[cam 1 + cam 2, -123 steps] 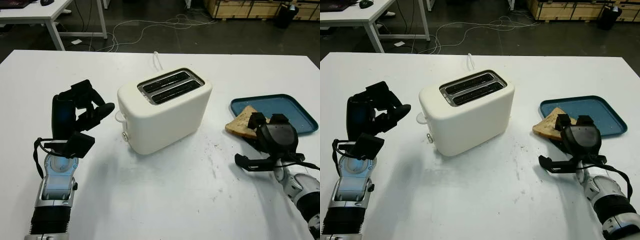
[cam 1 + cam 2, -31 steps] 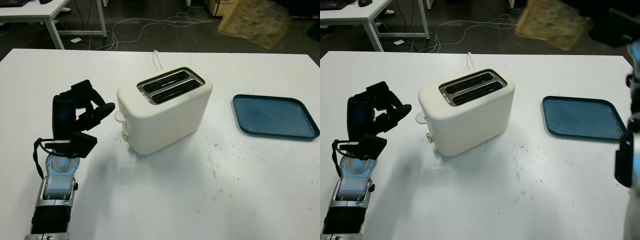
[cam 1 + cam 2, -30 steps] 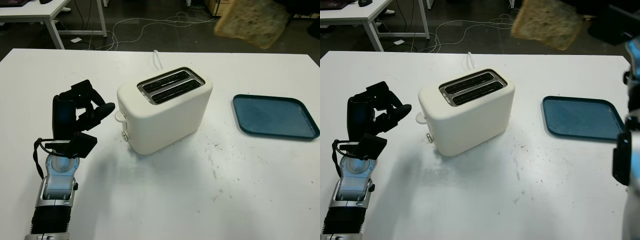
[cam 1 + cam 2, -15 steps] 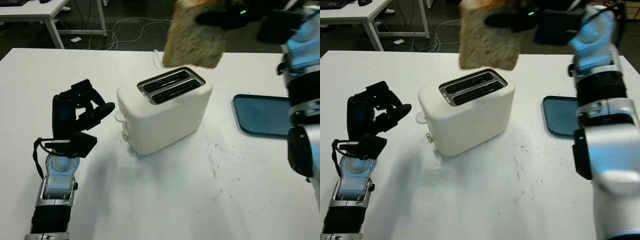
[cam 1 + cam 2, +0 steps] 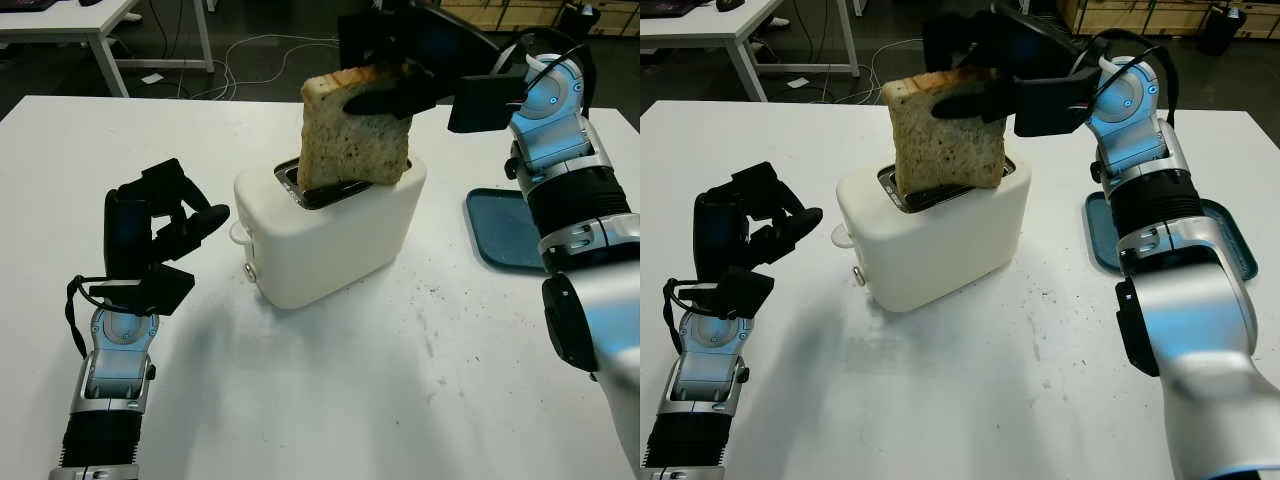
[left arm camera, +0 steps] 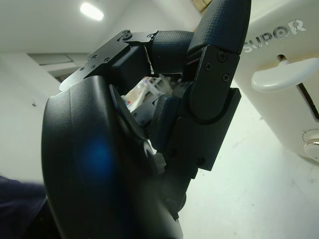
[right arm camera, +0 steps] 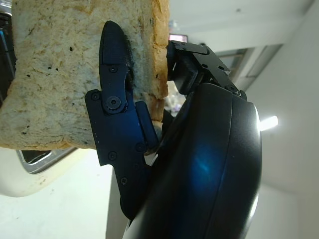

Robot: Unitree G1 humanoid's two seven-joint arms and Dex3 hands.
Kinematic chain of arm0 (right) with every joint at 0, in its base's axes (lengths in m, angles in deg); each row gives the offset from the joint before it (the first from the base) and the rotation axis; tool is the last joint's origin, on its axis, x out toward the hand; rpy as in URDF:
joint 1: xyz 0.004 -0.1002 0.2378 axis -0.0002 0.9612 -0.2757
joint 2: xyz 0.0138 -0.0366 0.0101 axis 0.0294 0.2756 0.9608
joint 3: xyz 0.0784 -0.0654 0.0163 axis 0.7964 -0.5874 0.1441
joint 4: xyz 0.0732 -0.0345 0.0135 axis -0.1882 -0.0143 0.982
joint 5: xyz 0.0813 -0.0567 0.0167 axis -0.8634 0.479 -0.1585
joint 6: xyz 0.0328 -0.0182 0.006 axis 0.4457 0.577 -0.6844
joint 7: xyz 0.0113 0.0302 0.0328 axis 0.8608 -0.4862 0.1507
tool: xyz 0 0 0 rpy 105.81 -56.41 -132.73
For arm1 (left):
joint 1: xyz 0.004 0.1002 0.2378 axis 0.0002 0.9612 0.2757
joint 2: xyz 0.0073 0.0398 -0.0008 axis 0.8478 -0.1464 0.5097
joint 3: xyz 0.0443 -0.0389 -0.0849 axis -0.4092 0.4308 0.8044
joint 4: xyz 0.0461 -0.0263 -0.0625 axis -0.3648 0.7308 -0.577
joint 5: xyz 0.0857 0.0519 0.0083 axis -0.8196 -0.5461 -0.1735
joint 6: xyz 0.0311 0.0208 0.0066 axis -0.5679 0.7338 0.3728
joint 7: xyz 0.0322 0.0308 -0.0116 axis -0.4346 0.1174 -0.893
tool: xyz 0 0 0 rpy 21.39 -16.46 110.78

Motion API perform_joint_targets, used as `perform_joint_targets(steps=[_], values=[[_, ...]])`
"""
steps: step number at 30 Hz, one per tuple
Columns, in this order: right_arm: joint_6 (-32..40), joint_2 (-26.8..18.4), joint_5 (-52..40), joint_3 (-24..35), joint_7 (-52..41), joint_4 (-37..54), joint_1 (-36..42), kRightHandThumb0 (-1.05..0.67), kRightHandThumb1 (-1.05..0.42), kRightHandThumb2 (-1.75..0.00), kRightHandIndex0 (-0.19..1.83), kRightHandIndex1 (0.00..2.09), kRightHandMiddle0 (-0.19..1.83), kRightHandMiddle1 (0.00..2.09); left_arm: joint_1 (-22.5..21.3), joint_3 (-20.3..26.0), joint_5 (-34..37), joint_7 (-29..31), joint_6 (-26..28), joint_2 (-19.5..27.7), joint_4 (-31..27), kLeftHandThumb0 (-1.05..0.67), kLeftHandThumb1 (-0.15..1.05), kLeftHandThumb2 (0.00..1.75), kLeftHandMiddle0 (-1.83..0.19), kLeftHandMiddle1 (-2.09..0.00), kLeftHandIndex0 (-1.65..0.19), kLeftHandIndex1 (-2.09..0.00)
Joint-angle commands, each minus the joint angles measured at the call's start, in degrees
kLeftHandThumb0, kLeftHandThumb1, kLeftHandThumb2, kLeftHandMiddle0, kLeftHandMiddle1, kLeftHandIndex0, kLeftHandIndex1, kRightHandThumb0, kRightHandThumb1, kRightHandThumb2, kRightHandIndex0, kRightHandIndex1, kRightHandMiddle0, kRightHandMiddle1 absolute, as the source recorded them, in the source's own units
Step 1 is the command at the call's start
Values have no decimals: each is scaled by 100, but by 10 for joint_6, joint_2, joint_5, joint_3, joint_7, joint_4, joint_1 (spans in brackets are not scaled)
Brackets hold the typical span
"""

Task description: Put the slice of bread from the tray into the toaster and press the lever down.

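Bread slice (image 5: 354, 128) moved from upper frame down to toaster (image 5: 330, 222) slots, centre frame; right robot hand (image 5: 392, 88) pinching top crust. Light, crumbly: keep edge grip. Left robot hand (image 5: 160, 232) curled, empty, centre left.

The cream two-slot plastic toaster (image 5: 330, 225) stands mid white tabletop (image 5: 330, 400), its top blocked by the upright brown bread slice (image 5: 353, 142) and the black right hand (image 5: 395, 60) gripping it. Bare tabletop lies in front of the toaster. The curled black left hand (image 5: 150, 235) stands near the toaster's lever end (image 5: 240, 233), a narrow gap between them.
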Motion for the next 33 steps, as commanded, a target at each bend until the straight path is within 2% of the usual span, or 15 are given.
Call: perform_joint_targets(steps=[1, 13, 18, 26, 33], values=[[5, 1, 2, -1, -4, -8, 7, -45, -92, -44, 109, 175, 80, 175, -4, 0, -3, -2, -7, 3, 0, -88, 92, 15, -124, -174, -101, -163], [-4, -10, 13, -3, -7, -40, -9, -42, -92, -43, 107, 175, 78, 175, -3, 1, -2, -1, -3, 2, -2, -88, 92, 16, -125, -174, -102, -164], [-23, -17, 44, -15, 6, -53, -25, -42, -92, -46, 107, 175, 77, 175, -5, 0, -4, -2, -7, 3, 1, -88, 92, 16, -125, -174, -101, -165], [-127, -5, 112, -49, 83, -87, -45, -43, -92, -38, 109, 175, 81, 175, -2, 0, -6, -5, -1, 0, -6, -87, 92, 15, -125, -173, -101, -164], [-190, 18, 151, -72, 145, -117, -54, -46, -92, -33, 114, 175, 87, 175, -2, 0, -4, -5, -2, -1, -6, -88, 92, 16, -125, -174, -101, -163]])
